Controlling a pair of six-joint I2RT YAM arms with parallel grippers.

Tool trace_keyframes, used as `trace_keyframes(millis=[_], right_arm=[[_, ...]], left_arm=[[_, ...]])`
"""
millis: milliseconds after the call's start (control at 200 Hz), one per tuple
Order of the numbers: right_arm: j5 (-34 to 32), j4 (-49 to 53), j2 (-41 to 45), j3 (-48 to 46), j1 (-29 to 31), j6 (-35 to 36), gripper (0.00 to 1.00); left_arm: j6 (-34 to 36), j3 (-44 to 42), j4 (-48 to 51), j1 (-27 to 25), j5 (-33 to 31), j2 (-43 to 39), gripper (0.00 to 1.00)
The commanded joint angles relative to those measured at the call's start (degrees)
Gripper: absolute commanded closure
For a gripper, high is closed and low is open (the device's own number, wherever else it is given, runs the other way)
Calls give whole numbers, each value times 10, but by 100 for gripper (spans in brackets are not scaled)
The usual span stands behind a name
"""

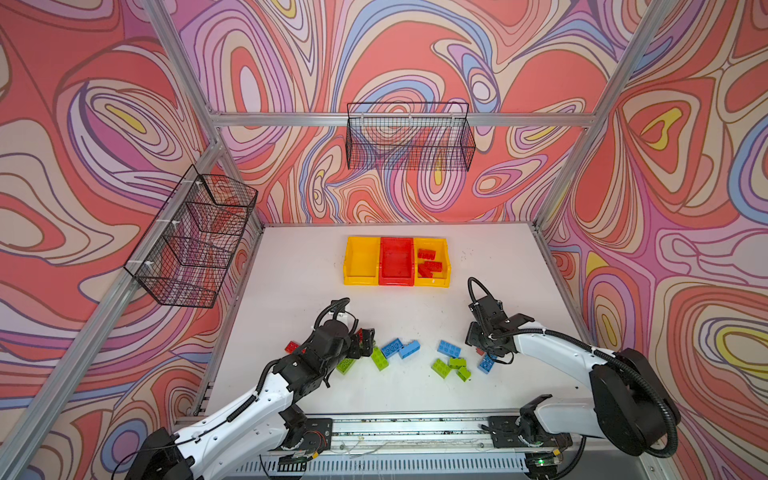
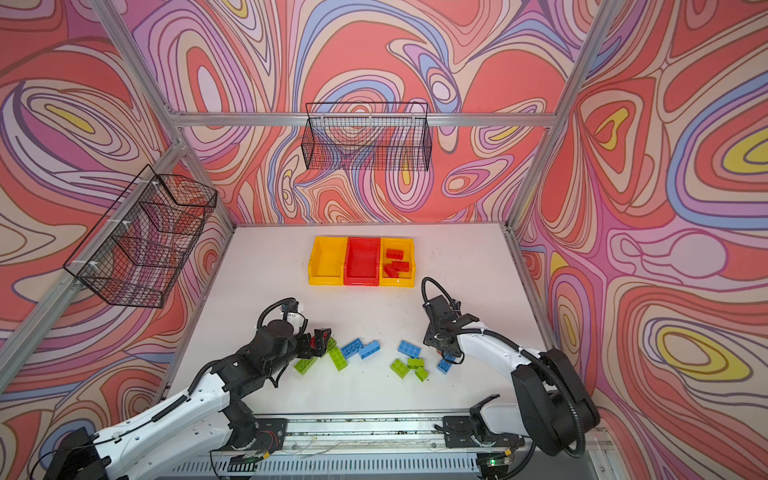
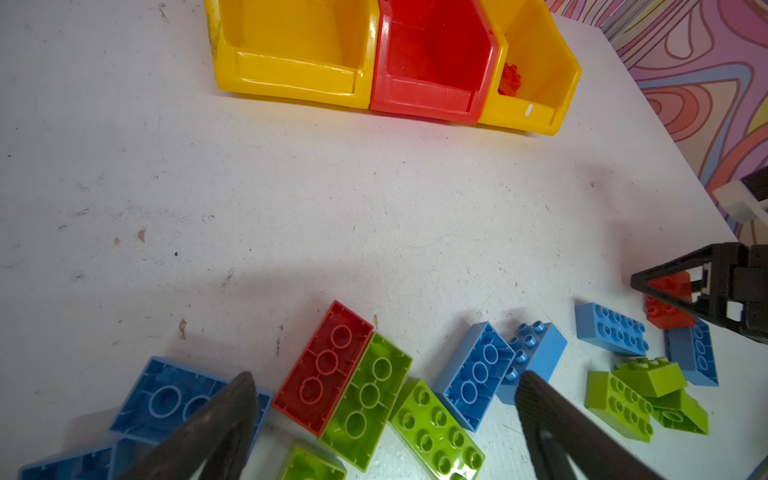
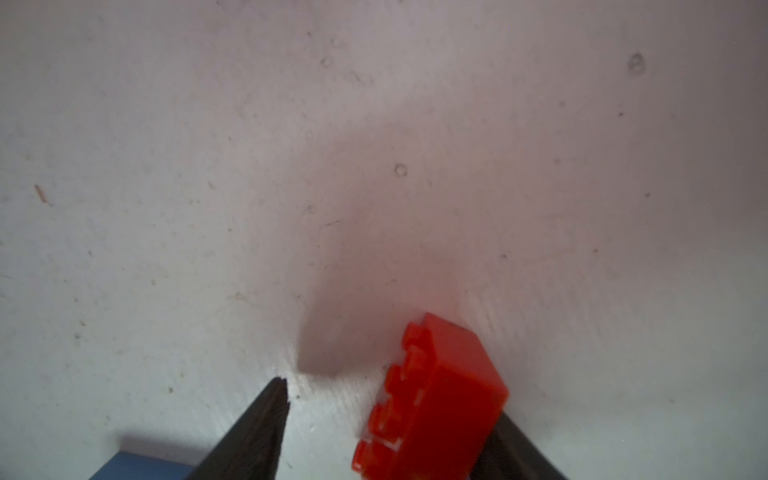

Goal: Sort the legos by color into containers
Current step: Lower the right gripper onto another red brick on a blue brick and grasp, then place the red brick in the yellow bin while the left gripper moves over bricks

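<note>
Blue point(image 1: 391, 347), green point(image 1: 380, 359) and red legos point(image 1: 292, 347) lie scattered near the table's front. At the back stand a yellow bin point(image 1: 361, 262), a red bin point(image 1: 397, 262) and a second yellow bin point(image 1: 446, 266) holding red bricks point(image 1: 428, 262). My left gripper point(image 3: 384, 378) hangs wide open over an upturned red brick point(image 3: 324, 365) and an upturned green one point(image 3: 365, 399). My right gripper point(image 4: 390, 399) is down at the table around a small red brick point(image 4: 440, 395). That brick rests against one finger, and a gap separates it from the other finger point(image 4: 266, 415).
Black wire baskets hang on the back wall point(image 1: 409, 137) and the left wall point(image 1: 195, 237). Aluminium frame posts edge the table point(image 1: 291, 266). A blue brick point(image 1: 486, 363) and a green cluster point(image 1: 453, 368) lie close to the right gripper.
</note>
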State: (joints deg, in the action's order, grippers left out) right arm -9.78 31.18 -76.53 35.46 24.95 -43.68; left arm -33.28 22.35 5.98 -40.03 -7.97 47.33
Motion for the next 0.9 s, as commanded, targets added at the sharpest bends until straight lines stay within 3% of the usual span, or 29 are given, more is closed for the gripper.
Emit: trace_keyframes(millis=[0,135,275,636,771,896], right_arm=[[-2,-12,-11,11,11,-2,45],[-1,-25,-28,11,14,1,57],[4,-39,-54,25,14,15,79],[-3,-30,-87,179,14,69,80],[4,-46,-156,293,14,114,80],[-3,-43,-248,406,14,151,80]], left_arm=[[-10,-9,10,0,-15,0,0],[-8,-2,17,0,-19,6,0],[-3,7,31,0,-21,7,0],[1,37,87,0,-68,0,0],[-3,67,160,1,-114,15,0],[-18,114,201,25,-117,36,0]])
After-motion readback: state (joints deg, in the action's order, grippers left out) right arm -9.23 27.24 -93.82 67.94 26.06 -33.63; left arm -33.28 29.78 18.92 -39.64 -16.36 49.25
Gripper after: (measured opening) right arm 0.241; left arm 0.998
